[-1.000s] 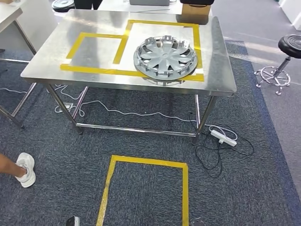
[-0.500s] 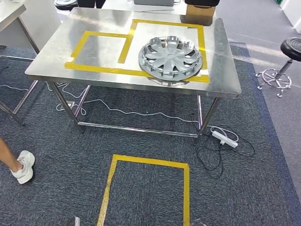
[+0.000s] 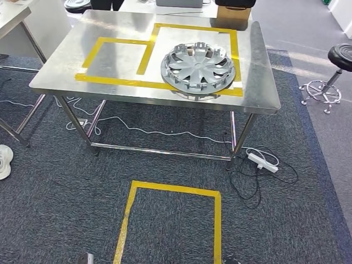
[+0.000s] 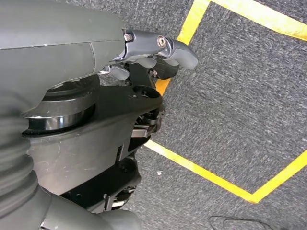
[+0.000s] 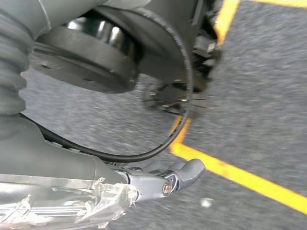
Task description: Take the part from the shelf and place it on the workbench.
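A white shoe [image 3: 4,161] is being cropped by the frame's left edge, and a cardboard box [image 3: 234,14] is being cut off at the top behind the workbench [image 3: 265,82]. The hubcap [image 3: 198,67] is being carried by the workbench, lying on the taped yellow rectangle [image 3: 230,44] with its near rim over the tape line. The left hand [image 4: 159,50] and right hand [image 5: 170,178] are being hung over the carpet [image 3: 62,209], fingers loosely extended, nothing being held. Open carpet is being framed by a yellow floor square [image 3: 174,190].
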Controlling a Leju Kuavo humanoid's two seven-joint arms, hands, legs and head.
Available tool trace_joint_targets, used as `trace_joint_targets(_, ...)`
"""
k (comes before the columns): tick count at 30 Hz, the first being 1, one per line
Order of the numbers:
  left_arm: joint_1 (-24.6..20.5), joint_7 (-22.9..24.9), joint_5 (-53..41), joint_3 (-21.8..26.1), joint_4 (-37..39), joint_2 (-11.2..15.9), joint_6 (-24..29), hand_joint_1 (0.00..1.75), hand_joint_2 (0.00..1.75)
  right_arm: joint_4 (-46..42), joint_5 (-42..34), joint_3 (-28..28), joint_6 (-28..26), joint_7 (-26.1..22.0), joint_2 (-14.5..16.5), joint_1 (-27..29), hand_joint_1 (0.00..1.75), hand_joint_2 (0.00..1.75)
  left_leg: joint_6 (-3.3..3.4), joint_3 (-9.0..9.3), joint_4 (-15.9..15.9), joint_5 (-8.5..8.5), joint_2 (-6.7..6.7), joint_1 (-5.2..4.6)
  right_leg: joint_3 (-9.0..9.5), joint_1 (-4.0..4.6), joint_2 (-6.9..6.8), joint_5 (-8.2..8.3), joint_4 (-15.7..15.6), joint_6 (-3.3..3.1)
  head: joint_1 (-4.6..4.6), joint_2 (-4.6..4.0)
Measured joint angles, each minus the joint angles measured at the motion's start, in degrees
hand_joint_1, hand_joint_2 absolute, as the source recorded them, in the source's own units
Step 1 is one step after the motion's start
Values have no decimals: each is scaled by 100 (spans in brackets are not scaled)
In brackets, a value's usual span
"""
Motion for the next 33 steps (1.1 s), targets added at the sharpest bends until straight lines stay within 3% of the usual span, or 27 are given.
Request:
trace_joint_targets(1,1,0,9,0,0,0,0,0,175,0,10,0,36,-119,-6,2,0,175,0,0,0,0,0,0,0,0,0,0,0,0,1,0)
trace_joint_targets(5,2,-1,28,0,0,0,0,0,175,0,83,1,43,-264,-30,15,0,175,-1,0,0,1,0,0,0,0,0,0,0,0,0,0)
trace_joint_targets(12,3,-9,42,2,0,2,3,0,175,2,83,-1,-162,-54,-37,19,0,175,27,-1,8,-14,-1,-31,3,-32,0,7,-6,15,-1,0)
trace_joint_targets(17,1,-10,38,2,0,0,11,0,175,2,47,-18,-65,-11,-37,17,0,175,110,13,-32,12,3,-46,-3,-65,-1,-10,-1,88,-1,0)
trace_joint_targets(19,0,-10,32,2,0,-3,11,0,175,2,50,-30,-28,11,-37,16,0,175,150,30,-77,44,11,-9,-142,-63,-7,-220,307,122,27,0)
trace_joint_targets(21,3,-10,28,2,0,-3,11,0,175,2,58,-44,1,30,-37,17,0,175,162,30,-83,47,20,0,-498,-72,-12,-616,1086,152,59,0)
trace_joint_targets(22,6,-10,27,2,0,-3,11,0,175,2,62,-50,9,37,-38,22,0,175,161,29,-82,45,24,1,-677,-79,-12,-763,1467,163,65,0)
trace_joint_targets(23,9,-9,25,2,0,-2,11,0,175,2,64,-58,14,43,-40,28,0,175,156,29,-81,42,26,2,-781,-83,-13,-808,1686,172,65,0)
trace_joint_targets(24,10,-9,23,2,0,-2,11,0,175,2,65,-67,15,47,-43,32,0,175,144,33,-79,37,25,8,-770,-89,-14,-730,1659,178,67,0)
trace_joint_targets(25,11,-6,17,2,0,-2,11,0,175,2,66,-76,17,48,-48,33,0,175,124,41,-75,29,21,19,-637,-99,-16,-554,1389,184,66,0)
trace_joint_targets(26,11,-4,9,2,0,-2,11,0,175,2,66,-84,20,48,-54,28,0,175,92,52,-63,16,15,34,-422,-114,-18,-349,960,199,68,0)
trace_joint_targets(28,6,0,-8,2,0,3,11,0,175,5,67,-92,28,46,-58,13,0,175,3,59,-34,-12,2,32,-72,-119,7,-119,273,184,69,0)
trace_joint_targets(29,4,0,-15,2,0,5,11,0,175,7,69,-95,31,45,-59,10,0,175,-42,55,-24,-14,-3,26,0,-116,24,-97,129,147,62,0)
trace_joint_targets(33,2,0,-24,2,0,8,7,0,175,13,91,-120,31,41,-61,18,0,175,-163,9,48,-71,-2,41,-26,-92,39,-94,142,-60,30,0)
